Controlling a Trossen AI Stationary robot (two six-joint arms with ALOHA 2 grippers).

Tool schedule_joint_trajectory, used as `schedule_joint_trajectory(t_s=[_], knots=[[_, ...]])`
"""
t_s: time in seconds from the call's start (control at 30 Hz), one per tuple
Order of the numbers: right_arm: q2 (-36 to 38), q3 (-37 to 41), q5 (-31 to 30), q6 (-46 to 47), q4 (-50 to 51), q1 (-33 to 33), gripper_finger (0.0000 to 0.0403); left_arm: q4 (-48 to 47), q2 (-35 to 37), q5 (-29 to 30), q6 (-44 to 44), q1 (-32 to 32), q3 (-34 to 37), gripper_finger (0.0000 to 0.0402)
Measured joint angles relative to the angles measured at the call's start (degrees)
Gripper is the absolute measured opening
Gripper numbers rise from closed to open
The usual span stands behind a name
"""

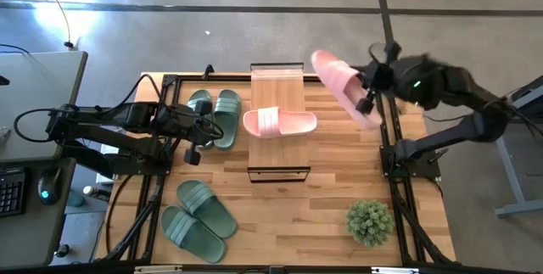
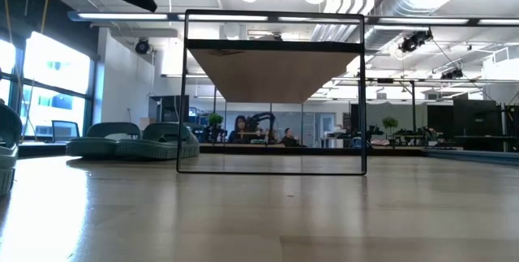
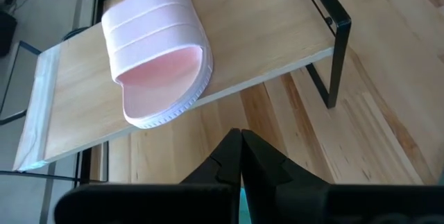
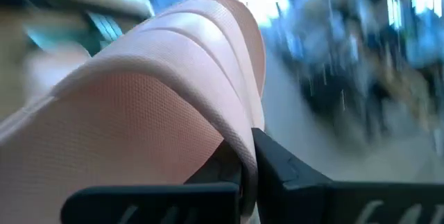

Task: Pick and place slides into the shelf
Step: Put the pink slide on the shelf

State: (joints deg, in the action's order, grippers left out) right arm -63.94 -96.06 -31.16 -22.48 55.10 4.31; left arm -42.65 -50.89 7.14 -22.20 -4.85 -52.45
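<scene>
High view: the right gripper (image 1: 366,103) is clamped on the edge of a pale pink slide (image 1: 342,83), held tilted in the air above the table's far right corner, just off the shelf (image 1: 277,83). Its wide strap is ribbed (the right wrist view shows three raised bands and a fine textured surface). To that gripper's left, a second pink slide (image 1: 280,122) lies across the shelf's light wood top. The left gripper (image 1: 206,132) is closed on nothing, just beside a sage-green pair (image 1: 216,115), with another green pair (image 1: 197,216) nearer the front.
</scene>
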Motion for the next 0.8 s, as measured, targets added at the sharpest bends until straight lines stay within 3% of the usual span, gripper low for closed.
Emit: schedule_joint_trajectory(t_s=[0.1,0.2,0.43,0.63,0.8], knots=[[-0.5,-1.1,10.8,-15.8,-10.6,3.4,0.0,0.8,0.0,0.0,0.0,0.0,0.0,0.0001],[-2.1,-1.2,17.3,-27.8,-18.6,7.3,0.0,1.3,0.0,0.0,0.0,0.0,0.0,0.0001],[-11.6,-1.1,30.7,-34.2,-25.7,19.1,0.0,2.3,0.0,0.0,-0.6,0.0,0.0,0.0001],[-20.0,-1.1,31.2,-40.5,-29.3,24.3,0.0,2.2,0.0,0.0,-1.7,0.0,0.0,0.0001],[-25.5,-1.1,32.6,-47.1,-30.9,24.5,0.0,2.2,0.0,0.0,-1.5,0.0,0.0,0.0001]])
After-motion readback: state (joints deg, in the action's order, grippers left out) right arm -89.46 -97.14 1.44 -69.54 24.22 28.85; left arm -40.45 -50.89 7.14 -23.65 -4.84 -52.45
